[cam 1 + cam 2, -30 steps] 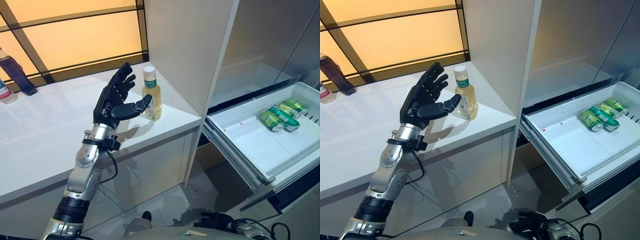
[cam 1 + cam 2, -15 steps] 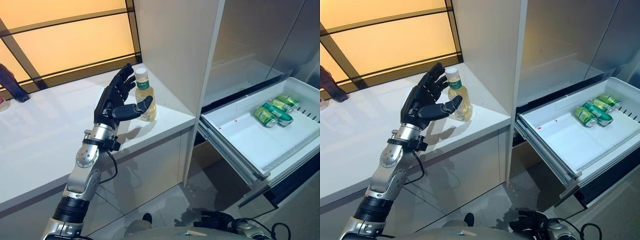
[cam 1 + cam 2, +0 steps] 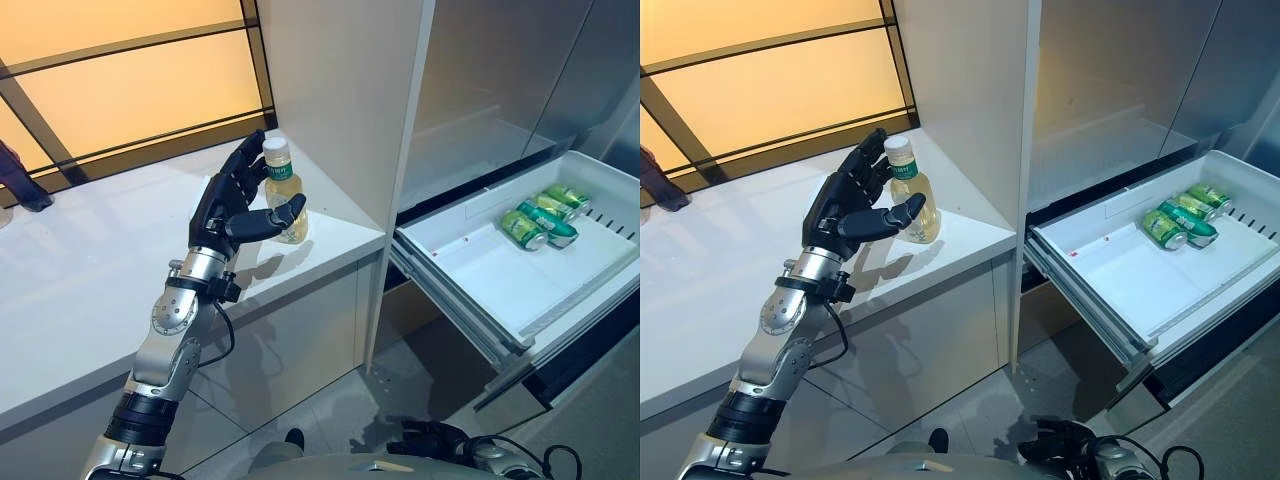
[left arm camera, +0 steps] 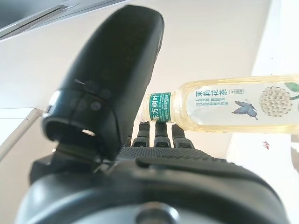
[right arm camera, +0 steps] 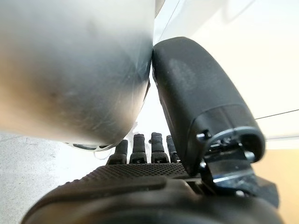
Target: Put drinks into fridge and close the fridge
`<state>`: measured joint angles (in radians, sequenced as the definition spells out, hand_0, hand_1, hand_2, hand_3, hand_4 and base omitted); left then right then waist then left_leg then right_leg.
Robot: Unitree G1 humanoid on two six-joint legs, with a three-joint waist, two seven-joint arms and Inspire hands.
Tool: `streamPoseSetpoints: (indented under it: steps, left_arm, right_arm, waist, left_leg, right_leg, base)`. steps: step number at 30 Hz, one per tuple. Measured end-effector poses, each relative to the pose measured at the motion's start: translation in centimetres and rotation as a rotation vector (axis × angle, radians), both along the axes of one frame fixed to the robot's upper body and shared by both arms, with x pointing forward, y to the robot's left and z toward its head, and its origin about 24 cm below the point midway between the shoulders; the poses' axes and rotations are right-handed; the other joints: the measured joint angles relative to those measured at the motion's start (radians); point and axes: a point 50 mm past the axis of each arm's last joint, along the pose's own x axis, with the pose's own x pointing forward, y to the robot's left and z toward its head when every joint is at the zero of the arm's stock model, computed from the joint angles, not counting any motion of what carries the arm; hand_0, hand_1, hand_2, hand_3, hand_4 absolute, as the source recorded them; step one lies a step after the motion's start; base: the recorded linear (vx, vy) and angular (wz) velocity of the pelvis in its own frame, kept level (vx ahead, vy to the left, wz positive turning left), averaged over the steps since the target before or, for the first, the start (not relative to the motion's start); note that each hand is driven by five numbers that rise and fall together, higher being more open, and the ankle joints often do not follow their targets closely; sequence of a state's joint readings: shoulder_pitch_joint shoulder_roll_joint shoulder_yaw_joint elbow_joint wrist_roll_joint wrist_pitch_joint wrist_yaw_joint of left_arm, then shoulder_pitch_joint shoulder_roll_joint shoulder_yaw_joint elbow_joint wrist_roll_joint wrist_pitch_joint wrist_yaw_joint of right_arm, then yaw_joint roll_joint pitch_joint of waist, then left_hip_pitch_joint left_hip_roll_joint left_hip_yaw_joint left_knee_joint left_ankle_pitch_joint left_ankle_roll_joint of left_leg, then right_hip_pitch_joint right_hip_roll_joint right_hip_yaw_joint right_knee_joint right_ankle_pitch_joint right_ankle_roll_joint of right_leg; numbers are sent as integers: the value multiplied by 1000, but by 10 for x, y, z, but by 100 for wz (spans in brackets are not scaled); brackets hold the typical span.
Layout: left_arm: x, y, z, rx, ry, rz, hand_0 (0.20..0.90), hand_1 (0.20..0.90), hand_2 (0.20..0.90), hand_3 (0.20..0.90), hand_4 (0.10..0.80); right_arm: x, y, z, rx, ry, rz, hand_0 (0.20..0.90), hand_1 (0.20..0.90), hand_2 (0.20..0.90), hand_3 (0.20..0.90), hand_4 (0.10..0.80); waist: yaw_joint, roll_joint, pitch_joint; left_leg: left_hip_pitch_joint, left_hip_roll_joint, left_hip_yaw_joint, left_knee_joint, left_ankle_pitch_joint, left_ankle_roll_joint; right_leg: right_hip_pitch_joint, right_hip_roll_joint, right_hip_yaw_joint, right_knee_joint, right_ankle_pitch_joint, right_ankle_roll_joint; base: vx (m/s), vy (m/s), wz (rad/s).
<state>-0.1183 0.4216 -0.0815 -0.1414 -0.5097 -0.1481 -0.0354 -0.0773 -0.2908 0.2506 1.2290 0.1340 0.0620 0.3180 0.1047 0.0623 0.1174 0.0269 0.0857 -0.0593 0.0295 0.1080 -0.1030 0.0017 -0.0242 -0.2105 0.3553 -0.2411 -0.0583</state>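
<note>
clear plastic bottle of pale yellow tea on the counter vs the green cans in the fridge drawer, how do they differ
The clear plastic bottle of pale yellow tea stands upright on the white counter; the green cans lie on their sides in the white pull-out fridge drawer. The bottle is see-through with a white cap; the cans are opaque. The bottle is single, with the left hand open around it; the cans are grouped and untouched. Both are drinks with green labelling.
</note>
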Motion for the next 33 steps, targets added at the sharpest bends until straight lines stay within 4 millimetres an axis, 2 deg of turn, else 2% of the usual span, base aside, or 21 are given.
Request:
streamPoseSetpoints:
  steps: [7, 23, 33]
  left_arm:
    - [1, 2, -4, 9, 30, 12, 900, 900, 900, 900, 800]
    - [3, 5, -6, 39, 37, 65, 900, 900, 900, 900, 800]
    - [7, 12, -21, 77, 123, 131, 900, 900, 900, 900, 800]
  right_arm:
    - [-3, -1, -1, -4, 10, 0, 900, 900, 900, 900, 800]
    - [-1, 0, 0, -3, -1, 3, 900, 900, 900, 900, 800]
    - [1, 0, 0, -1, -7, -1, 900, 900, 900, 900, 800]
  waist:
    - [-8, 6, -25]
    - [-33, 6, -25]
    - [-51, 5, -25]
  left_leg:
    - [-3, 0, 7, -1, 0, 0]
    - [-3, -1, 11, -2, -2, 1]
    - [-2, -1, 14, -2, -2, 1]
  right_leg:
    - [-11, -1, 6, 3, -1, 0]
    - [-14, -2, 12, 10, -1, 1]
    - [-16, -2, 14, 10, -1, 2]
  base:
    - [9, 8, -2]
    - [12, 4, 0]
    - [0, 0, 0]
